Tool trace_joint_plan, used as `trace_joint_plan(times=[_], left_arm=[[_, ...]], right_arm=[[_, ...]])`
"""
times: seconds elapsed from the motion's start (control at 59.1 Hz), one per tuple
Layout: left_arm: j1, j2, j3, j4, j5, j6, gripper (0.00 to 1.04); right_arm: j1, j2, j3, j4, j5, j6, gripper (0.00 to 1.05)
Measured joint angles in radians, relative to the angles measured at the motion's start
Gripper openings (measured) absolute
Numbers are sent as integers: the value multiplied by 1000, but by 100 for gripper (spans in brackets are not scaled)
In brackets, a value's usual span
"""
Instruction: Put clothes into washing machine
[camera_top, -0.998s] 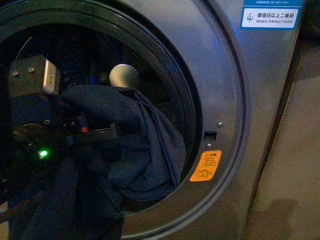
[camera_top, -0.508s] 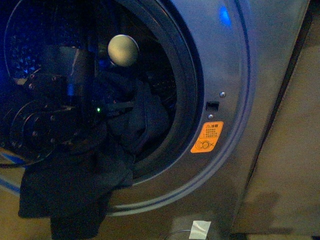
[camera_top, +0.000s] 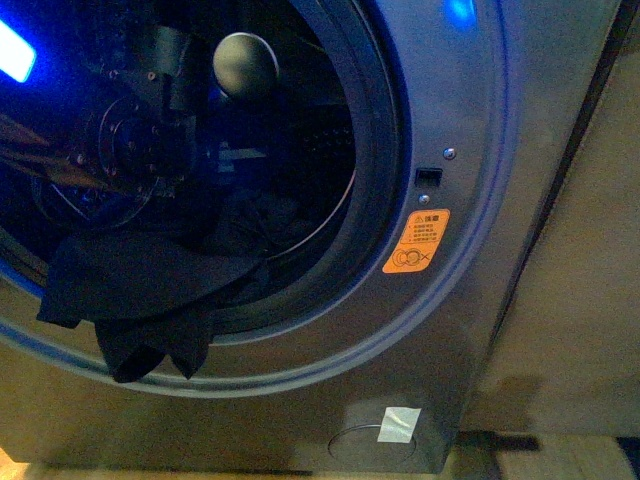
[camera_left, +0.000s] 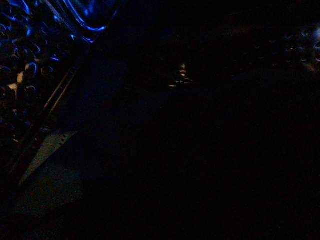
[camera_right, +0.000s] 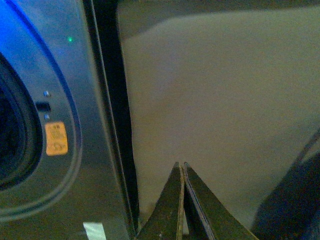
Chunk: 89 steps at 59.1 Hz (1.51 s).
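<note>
Grey metal forms the front panel of the washing machine (camera_top: 470, 330), with its round black-rimmed porthole open toward the front view. The clothes (camera_top: 140, 290), a dark navy fabric mass, lie across the lower rim of the porthole: part rests inside the drum mouth, and a fold hangs down outside over the lower-left section of the rim. A cream round hub (camera_top: 245, 65) sits at the back of the drum, near the upper edge of the opening. An orange warning sticker (camera_top: 416, 242) is fixed to the panel just right of the porthole rim, below a small black latch slot (camera_top: 428, 177). A white tape patch (camera_top: 396, 424) sits near the panel's lower edge.

The left arm (camera_top: 120, 150) reaches inside the drum, above the clothes. The left pincer is not distinguishable; its state cannot be told. The left wrist view is dark.

The right pincer (camera_right: 181, 200) is clenched, fingertips pressed together, grasping nothing, positioned outside the machine facing a beige wall (camera_right: 225, 100) beside the machine's right edge
</note>
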Motion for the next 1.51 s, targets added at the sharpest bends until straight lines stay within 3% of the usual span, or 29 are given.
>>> trace_joint_plan(times=[0.068, 0.288, 0.372, 0.491, 0.711, 1.15, 1.506], left_arm=[[0, 14, 34, -23, -10, 14, 28], [3, 19, 50, -91, -8, 28, 62], [5, -11, -24, -107, 23, 25, 84], [4, -60, -117, -60, 51, 27, 99], [-25, -259, -360, 58, 109, 40, 98], [-139, -709, -808, 118, 209, 55, 98], [-173, -1207, -935, 42, 255, 73, 98]], right_arm=[[0, -66, -4, -63, 0, 0, 2], [0, -93, -4, -69, 0, 0, 2], [0, -94, -4, -69, 0, 0, 2], [0, -94, -4, -69, 0, 0, 2], [0, -94, -4, -69, 0, 0, 2], [0, -94, -4, -69, 0, 0, 2], [0, -94, -4, -69, 0, 0, 2]])
